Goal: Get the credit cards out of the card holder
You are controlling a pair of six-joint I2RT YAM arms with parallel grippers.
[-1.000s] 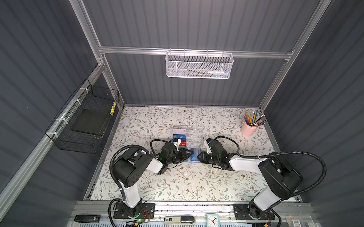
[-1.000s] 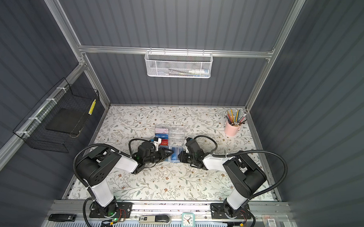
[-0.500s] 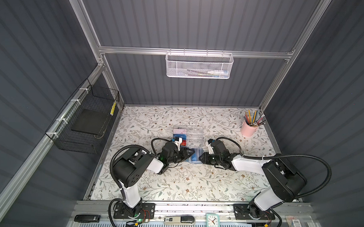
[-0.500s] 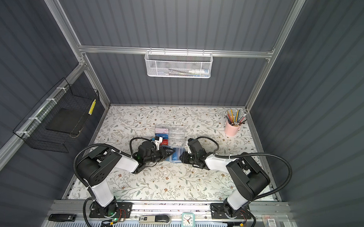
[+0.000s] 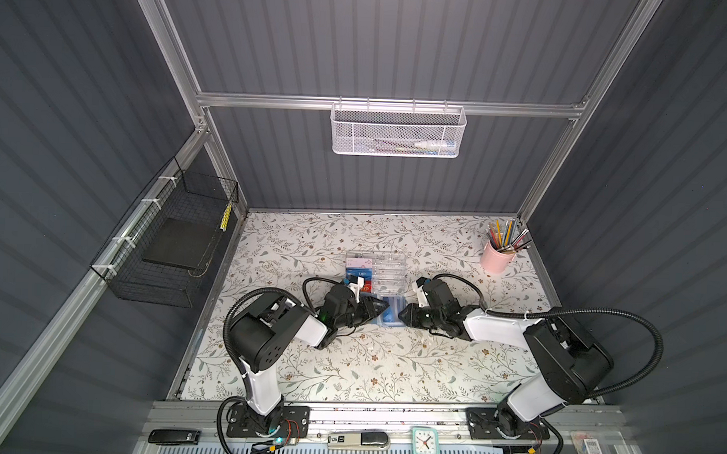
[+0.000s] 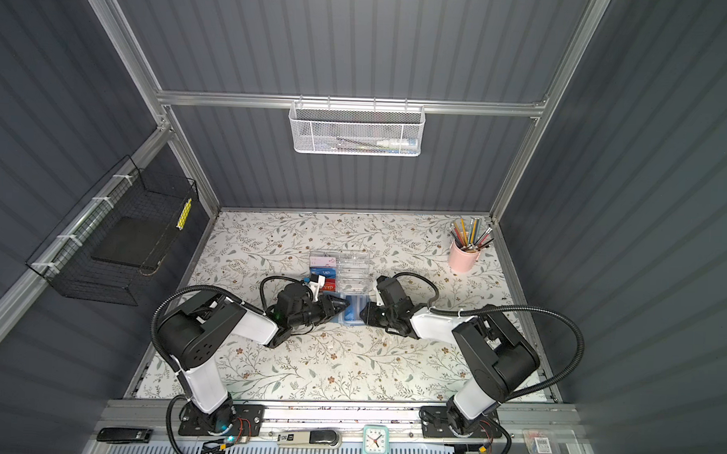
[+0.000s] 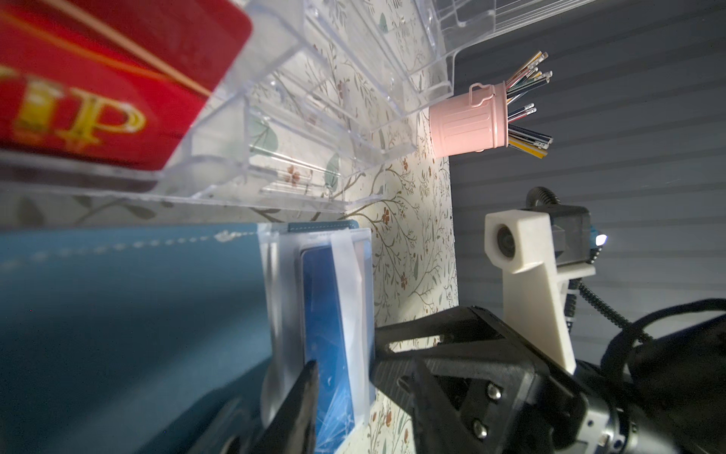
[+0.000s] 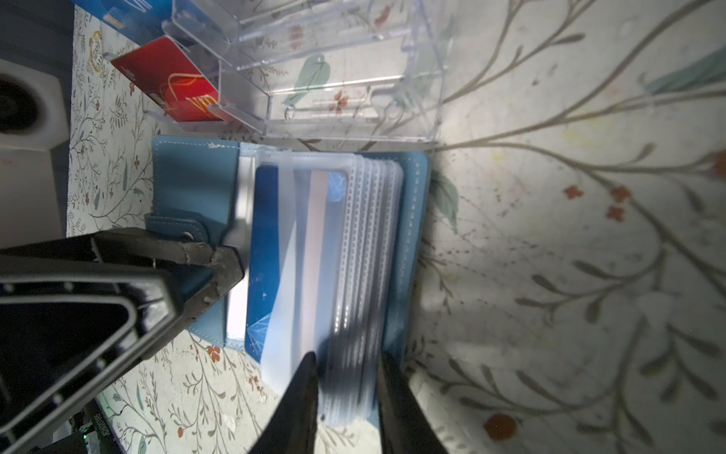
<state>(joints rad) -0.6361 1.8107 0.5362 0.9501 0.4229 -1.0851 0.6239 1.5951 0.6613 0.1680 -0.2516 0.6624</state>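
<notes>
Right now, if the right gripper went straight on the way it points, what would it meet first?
The clear sleeves of the card holder: the right gripper straddles their stack. Past that, probably the left gripper, depth unclear.

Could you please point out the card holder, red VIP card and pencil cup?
card holder [image 8: 192,177]: right wrist view, blue cover flap.
red VIP card [image 8: 161,72]: right wrist view, red face.
pencil cup [image 7: 467,125]: left wrist view, side wall.
</notes>
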